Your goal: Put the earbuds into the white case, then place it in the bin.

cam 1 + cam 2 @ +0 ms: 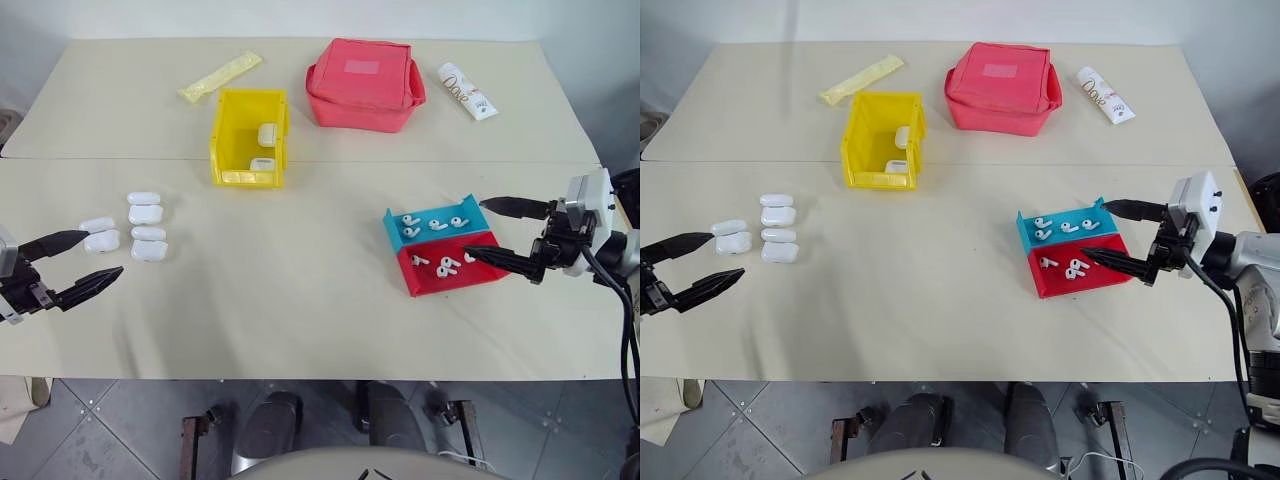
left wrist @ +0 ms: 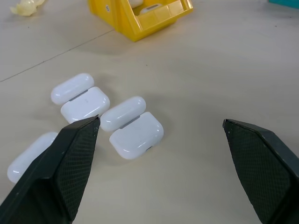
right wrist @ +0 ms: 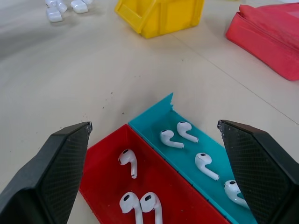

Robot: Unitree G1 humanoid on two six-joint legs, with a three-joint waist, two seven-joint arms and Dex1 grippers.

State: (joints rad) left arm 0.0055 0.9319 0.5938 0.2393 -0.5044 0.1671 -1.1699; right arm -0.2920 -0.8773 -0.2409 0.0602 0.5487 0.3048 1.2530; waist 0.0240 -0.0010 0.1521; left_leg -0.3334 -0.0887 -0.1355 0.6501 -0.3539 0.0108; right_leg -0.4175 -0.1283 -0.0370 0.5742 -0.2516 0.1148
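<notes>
White earbuds lay ungrasped in the tray, both the left gripper and right gripper spread wide; picking one up came next.

A lab-like test setup: bare beige table, grey tiled floor, sorted props.
</notes>
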